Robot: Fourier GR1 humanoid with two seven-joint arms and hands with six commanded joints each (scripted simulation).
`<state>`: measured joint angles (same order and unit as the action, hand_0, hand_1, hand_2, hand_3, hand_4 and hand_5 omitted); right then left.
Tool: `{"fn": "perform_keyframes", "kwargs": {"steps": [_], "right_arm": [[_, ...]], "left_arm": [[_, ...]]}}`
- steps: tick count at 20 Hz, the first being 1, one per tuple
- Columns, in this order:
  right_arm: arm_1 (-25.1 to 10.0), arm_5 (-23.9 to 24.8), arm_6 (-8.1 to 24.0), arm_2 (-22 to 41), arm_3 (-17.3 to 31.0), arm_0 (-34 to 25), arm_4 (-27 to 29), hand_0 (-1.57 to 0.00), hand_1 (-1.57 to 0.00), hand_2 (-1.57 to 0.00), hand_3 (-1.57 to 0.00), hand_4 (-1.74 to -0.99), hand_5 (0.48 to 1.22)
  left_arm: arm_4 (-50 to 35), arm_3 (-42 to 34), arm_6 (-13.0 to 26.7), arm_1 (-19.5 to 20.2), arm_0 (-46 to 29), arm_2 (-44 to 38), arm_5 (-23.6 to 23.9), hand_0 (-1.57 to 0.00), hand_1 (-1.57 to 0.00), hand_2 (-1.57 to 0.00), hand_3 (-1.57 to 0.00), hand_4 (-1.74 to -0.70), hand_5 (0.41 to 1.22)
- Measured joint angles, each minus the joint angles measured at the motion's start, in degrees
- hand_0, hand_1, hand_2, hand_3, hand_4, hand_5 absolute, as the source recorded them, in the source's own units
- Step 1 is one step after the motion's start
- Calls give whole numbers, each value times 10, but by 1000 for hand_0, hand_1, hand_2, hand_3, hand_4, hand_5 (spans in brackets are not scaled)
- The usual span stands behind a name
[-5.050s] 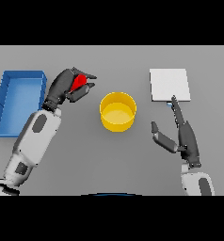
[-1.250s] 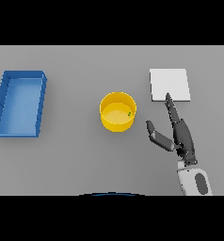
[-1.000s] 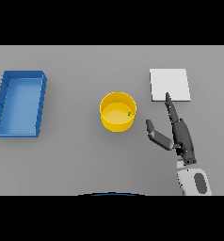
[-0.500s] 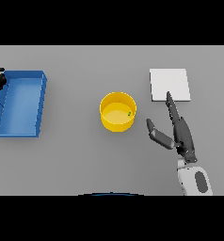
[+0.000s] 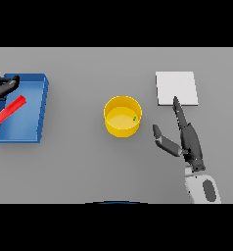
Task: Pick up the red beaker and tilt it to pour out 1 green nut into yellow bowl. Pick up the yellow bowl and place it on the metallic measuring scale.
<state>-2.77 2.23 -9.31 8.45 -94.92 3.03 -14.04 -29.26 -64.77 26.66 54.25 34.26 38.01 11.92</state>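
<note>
Reaching for the bowl [image 5: 122, 116], nut [image 5: 134, 118] already inside, the open, empty right hand [image 5: 186, 138] should close around its rim and lift level to the scale [image 5: 176, 88], while the left hand [image 5: 2, 87] has released the beaker [image 5: 9, 111] into the tray [image 5: 37, 120].

Grey surface [image 5: 79, 166] with three things sitting on it, well apart — blue tray [image 5: 39, 110] far left, yellow bowl [image 5: 122, 116] in the middle, flat metallic scale [image 5: 176, 88] to the right.
</note>
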Motion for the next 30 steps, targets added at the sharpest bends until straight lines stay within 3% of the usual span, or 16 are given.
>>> {"fn": "perform_keyframes", "kwargs": {"steps": [4, 8, 10, 13, 17, 19, 22, 29, 30], "right_arm": [[-6, -2, 12, -3, 0, -6, 0, 1, 1, 1, 1, -1164, 688], [-3, 2, 13, 5, -2, -1, -13, 1, 1, 1, 1, -1175, 672], [-10, 12, 32, 17, -8, 1, -46, 1, 1, 1, 1, -1146, 691], [-45, -29, 17, 34, -8, -19, -60, 1, 1, 1, 1, -1153, 728], [-120, -89, 62, 81, 15, -106, -148, 1, 1, 1, 1, -1216, 704], [-147, -118, 57, 123, 26, -151, -202, 1, 1, 1, 1, -1222, 701], [-189, -157, 24, 178, 53, -217, -270, 1, 1, 1, 1, -1228, 703], [-208, -232, -26, 257, 143, -326, -341, 1, 1, 1, 1, -1219, 705], [-202, -242, -21, 269, 159, -339, -351, 1, 1, 1, 1, -1223, 705]], "left_arm": [[27, 33, -8, -21, 14, 13, 8, -167, -147, -140, -118, -724, 647], [42, 42, -24, -21, 20, 10, 29, -68, -60, -57, -48, -708, 658], [40, 38, -45, -27, 15, 4, 46, -43, -38, -36, -30, -711, 674], [40, 27, -55, -24, 11, 0, 58, -22, -19, -18, -15, -710, 689], [32, 25, -64, -26, 12, -4, 56, -8, -7, -7, -6, -720, 667], [29, 26, -68, -31, 9, -5, 56, -5, -4, -4, -3, -719, 665], [30, 35, -71, -34, 13, -4, 51, -2, -2, -2, -1, -712, 672], [20, 23, -78, -25, 7, -7, 45, 0, 0, 0, 1, -722, 688], [19, 26, -73, -27, 8, -6, 46, 0, 1, 1, 1, -722, 687]]}}
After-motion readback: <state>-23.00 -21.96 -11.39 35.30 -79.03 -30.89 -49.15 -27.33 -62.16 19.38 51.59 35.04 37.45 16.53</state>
